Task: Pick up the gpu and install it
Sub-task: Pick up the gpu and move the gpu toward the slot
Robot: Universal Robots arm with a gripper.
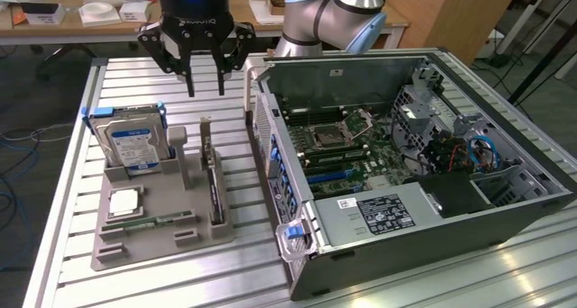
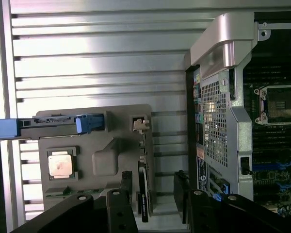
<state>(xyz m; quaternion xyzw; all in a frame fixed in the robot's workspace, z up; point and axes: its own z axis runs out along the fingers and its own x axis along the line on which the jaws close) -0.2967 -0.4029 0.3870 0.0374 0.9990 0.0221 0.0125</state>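
Observation:
The gpu (image 1: 215, 190) stands on its long edge in a slot of the grey parts tray (image 1: 153, 248), its silver end bracket (image 1: 207, 136) pointing up at the far end. In the wrist view the gpu (image 2: 144, 187) appears edge-on as a thin dark strip. My gripper (image 1: 205, 92) hangs above the tray's far end, well clear of the card, and is open with nothing between its fingers. From the wrist camera, the gripper (image 2: 154, 196) has its two black fingers (image 2: 126, 194) on either side of the card's line.
An open computer case (image 1: 505, 213) lies on the exterior view's right, with its motherboard (image 1: 347, 149) and blue slots (image 1: 329, 176) exposed. The tray also holds a hard drive (image 1: 134, 142) in a blue frame, a processor (image 1: 123, 202) and a RAM stick (image 1: 148, 221).

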